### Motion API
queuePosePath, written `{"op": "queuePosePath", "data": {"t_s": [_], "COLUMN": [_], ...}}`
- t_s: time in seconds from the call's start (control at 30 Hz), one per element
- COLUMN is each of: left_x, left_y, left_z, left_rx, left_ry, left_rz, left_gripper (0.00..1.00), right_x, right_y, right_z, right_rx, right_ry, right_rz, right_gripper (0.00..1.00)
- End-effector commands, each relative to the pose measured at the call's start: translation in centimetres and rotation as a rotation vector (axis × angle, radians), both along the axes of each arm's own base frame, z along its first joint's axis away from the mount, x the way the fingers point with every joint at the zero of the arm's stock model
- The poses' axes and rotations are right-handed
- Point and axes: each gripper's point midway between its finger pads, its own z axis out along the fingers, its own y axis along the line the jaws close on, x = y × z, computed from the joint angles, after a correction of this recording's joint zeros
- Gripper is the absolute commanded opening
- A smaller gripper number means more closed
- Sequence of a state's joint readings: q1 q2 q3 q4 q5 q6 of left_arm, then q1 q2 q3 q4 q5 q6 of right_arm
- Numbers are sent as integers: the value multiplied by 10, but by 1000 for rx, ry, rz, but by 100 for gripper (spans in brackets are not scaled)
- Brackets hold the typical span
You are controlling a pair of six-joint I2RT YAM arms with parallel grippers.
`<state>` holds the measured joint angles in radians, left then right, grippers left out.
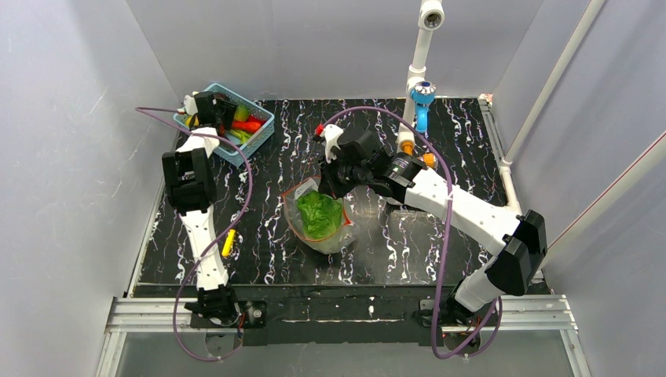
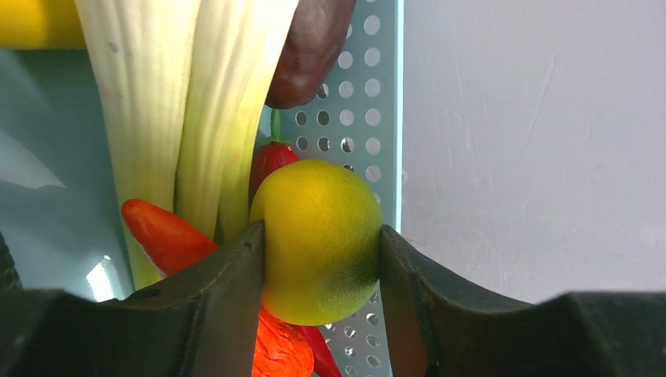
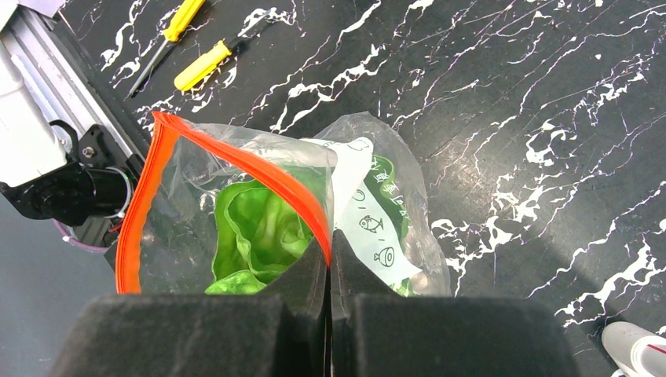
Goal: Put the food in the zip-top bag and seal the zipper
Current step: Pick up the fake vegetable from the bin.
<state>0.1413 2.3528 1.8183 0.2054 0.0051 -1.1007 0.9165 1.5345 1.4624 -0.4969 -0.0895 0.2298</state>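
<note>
**Item 1.** Left pincer (image 2: 322, 255): jaws partly closed, one pad against each side of the yellow-green round toy fruit (image 2: 316, 224). The fruit is inside the blue perforated plastic basket (image 1: 263, 126) at the far left of the black marbled desk (image 1: 440, 243). It sits close to the basket wall, with a long white leek (image 2: 157, 102) and a red chili (image 2: 271, 157) just beside it.

**Item 2.** Right pincer (image 3: 330, 263): jaws pressed together on the mouth edge of the clear crinkly zip-top bag (image 3: 412, 228), propping it agape at mid-desk. The red-orange zipper strip (image 3: 140, 212) is unsealed.

**Item 3.** Green leafy toy lettuce (image 3: 251, 224): inside the bag.

**Item 4.** White garlic piece: cannot be made out.

**Handling note (judgement).** The step in hand appears to be lifting the fruit out of the basket.
- The grip spans the fruit's widest part, but it is smooth and round and may squirt free, so squeeze firmly.
- Rise straight up, clear of the wall and the leek, before crossing the desk.
- Release only once the fruit is inside the red-orange rim.
- The right pincer should hold the mouth steady and open.
</note>
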Motion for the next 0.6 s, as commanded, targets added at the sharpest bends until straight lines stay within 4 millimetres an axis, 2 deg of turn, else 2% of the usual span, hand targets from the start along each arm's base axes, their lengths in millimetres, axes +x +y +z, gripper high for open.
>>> {"op": "queuePosePath", "data": {"t_s": [0.0, 0.17, 0.23, 0.33, 0.43, 0.5, 0.57], "left_x": [-7, -26, -39, -68, -108, -145, -186], "left_y": [3, 3, 3, -10, -22, -30, -47], "left_z": [21, 80, 109, 144, 164, 172, 179], "left_rx": [60, 170, 205, 222, 216, 213, 170], "left_ry": [2, -33, -63, -82, -92, -54, -36], "left_rz": [-21, -68, -77, -139, -171, -194, -257], "left_gripper": [25, 15, 12, 8, 8, 5, 3], "right_x": [7, 6, 7, 12, 14, 14, 12], "right_y": [6, 7, 6, 5, 4, 4, 4], "right_z": [25, 26, 23, 16, 10, 10, 11], "right_rx": [62, 65, 60, 37, 15, 16, 21], "right_ry": [-40, -29, -28, -29, -20, -16, -9], "right_rz": [-2, -8, -15, -35, -46, -45, -46], "right_gripper": [1, 1, 1, 1, 1, 1, 1]}}
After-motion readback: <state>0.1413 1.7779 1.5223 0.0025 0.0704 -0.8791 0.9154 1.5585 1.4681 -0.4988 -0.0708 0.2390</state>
